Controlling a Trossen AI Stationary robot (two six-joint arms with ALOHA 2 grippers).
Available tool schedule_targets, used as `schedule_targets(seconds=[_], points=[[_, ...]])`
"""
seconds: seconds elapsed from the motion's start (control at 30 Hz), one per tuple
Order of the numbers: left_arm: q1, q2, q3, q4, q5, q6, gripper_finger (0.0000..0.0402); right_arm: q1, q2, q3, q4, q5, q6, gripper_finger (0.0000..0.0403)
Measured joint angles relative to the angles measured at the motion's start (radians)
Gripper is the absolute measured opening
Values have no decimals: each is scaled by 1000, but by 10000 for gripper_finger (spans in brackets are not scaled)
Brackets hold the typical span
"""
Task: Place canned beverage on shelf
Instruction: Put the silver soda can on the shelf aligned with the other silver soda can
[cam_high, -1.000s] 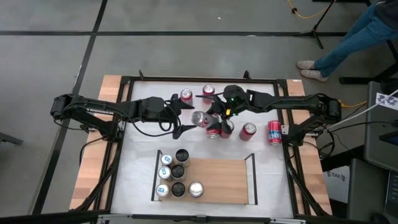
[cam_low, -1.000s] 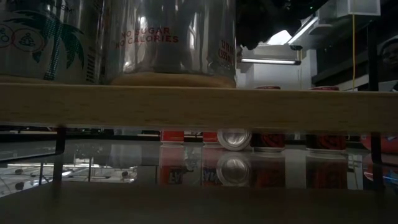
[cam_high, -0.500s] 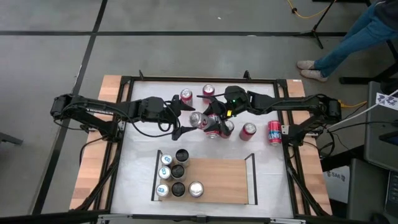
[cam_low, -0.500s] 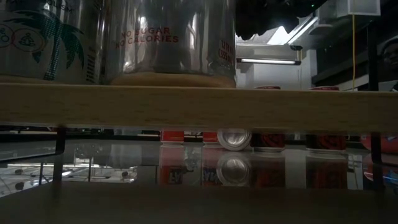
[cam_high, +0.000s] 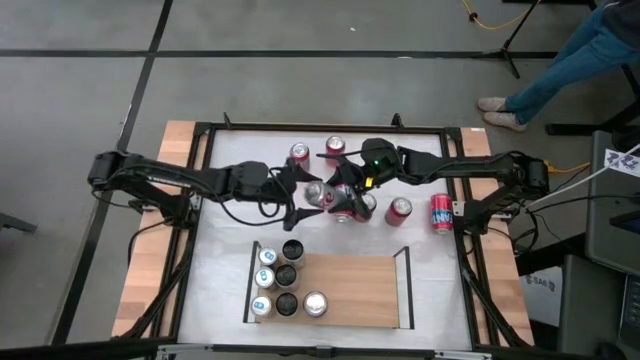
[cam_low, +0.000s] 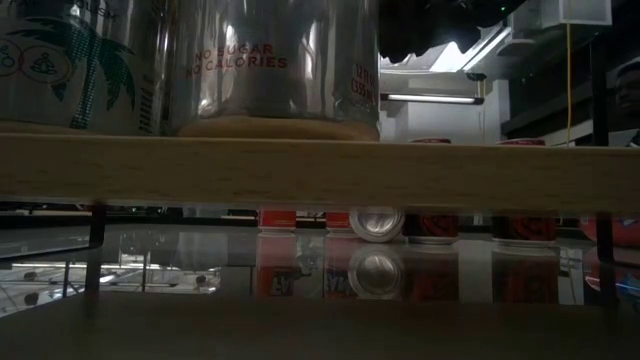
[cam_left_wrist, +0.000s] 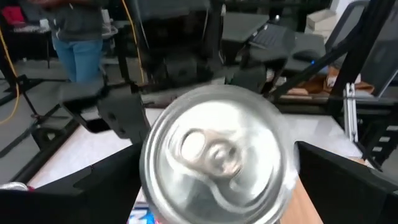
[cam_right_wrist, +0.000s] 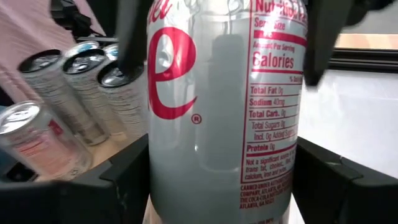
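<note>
Silver can (cam_high: 318, 192) lifted above the table's (cam_high: 225, 260) far half, clamped by right gripper (cam_high: 340, 190); left gripper (cam_high: 297, 192) spread wide around its lid end. Red cans (cam_high: 399, 210) crowded close beside. Light-wood shelf (cam_high: 350, 290) nearer, black rails, seven cans (cam_high: 287, 277) at its left, right part bare.

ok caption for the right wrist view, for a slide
Right claw grips a silver diet soda can, its fingers on either side.

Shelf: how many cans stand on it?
7, all at the shelf's left end: three white-topped cans along the rail, three dark-topped cans beside them, one silver-topped can rightmost. None seem hidden.
</note>
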Motion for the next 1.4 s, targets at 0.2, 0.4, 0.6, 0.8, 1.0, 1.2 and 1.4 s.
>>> schedule_targets(seconds=[0.2, 0.4, 0.6, 0.8, 1.0, 1.2, 1.4], points=[[-2, 11, 0, 2, 1, 0, 393, 0, 0, 0, -4, -64, 1, 294], [-19, 11, 0, 19, 0, 1, 392, 0, 0, 0, -5, -70, 1, 294], [-30, 11, 0, 19, 0, 1, 389, 0, 0, 0, -6, -70, 1, 294], [-31, 11, 0, 19, -1, 1, 358, 0, 0, 0, -10, -71, 0, 294], [-30, 11, 0, 20, -8, 2, 313, 0, 0, 0, -11, -70, -2, 294], [-30, 12, 0, 20, -8, 2, 289, 0, 0, 0, -12, -66, -2, 294], [-31, 11, 0, 20, -8, -2, 286, 0, 0, 0, -12, -64, -1, 294]])
